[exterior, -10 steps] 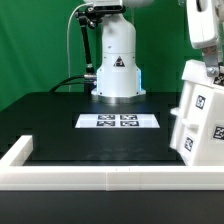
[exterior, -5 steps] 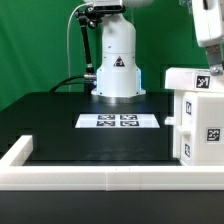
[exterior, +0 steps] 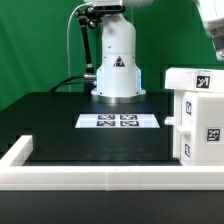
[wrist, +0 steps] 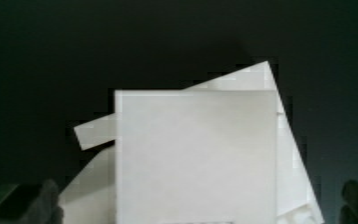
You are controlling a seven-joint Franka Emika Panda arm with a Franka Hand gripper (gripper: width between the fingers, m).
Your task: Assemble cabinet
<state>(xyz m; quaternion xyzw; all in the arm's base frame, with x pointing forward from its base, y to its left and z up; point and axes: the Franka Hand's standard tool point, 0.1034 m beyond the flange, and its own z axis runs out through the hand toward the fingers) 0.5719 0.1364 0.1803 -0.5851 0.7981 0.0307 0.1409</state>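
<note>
The white cabinet body (exterior: pixel 200 115) stands upright on the black table at the exterior view's right, with tag markers on its top and its front face. Part of it is cut off by the picture's edge. My gripper (exterior: pixel 213 35) is above it at the upper right corner, mostly out of frame and apart from it. In the wrist view the cabinet (wrist: pixel 194 150) fills the middle as white panels. My gripper (wrist: pixel 190 205) is open, and its dark fingertips (wrist: pixel 25 200) stand wide on either side without touching it.
The marker board (exterior: pixel 119 121) lies flat at the middle of the table. A low white border frame (exterior: pixel 60 178) runs along the front and left edges. The robot's white base (exterior: pixel 117 60) stands at the back before a green wall.
The cabinet body went from tilted in my grip to upright on the table. My gripper let go of it and rose upward, nearly out of the exterior view.
</note>
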